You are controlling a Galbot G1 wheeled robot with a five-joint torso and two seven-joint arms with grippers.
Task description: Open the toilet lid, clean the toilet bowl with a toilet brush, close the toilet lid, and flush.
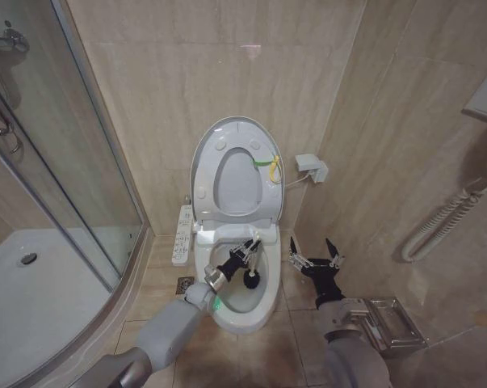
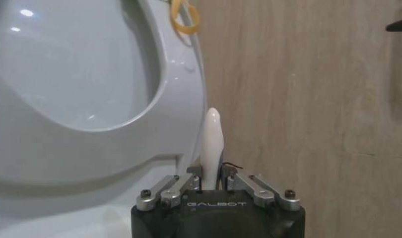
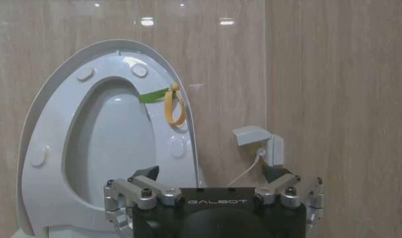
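Observation:
The toilet lid [image 1: 237,182] and the seat ring [image 1: 206,187] both stand upright against the back wall, with a yellow-green strap [image 1: 269,164] at their edge. Below them lies the white toilet bowl [image 1: 241,314]. Over the bowl, my left gripper [image 1: 241,255] is shut on the toilet brush's white handle [image 2: 212,139], and the dark brush head [image 1: 253,280] sits down inside the bowl. To the right of the toilet, above the floor, my right gripper [image 1: 316,259] is open and holds nothing. From the right wrist the raised lid [image 3: 115,148] and strap [image 3: 172,103] show ahead.
A button panel [image 1: 182,236] lies along the bowl's left side, with a floor drain [image 1: 185,284] beside it. The glass shower and its white tray [image 1: 33,283] fill the left. A wall box [image 1: 312,167], a coiled cord [image 1: 441,222] and a metal rack [image 1: 392,323] are on the right.

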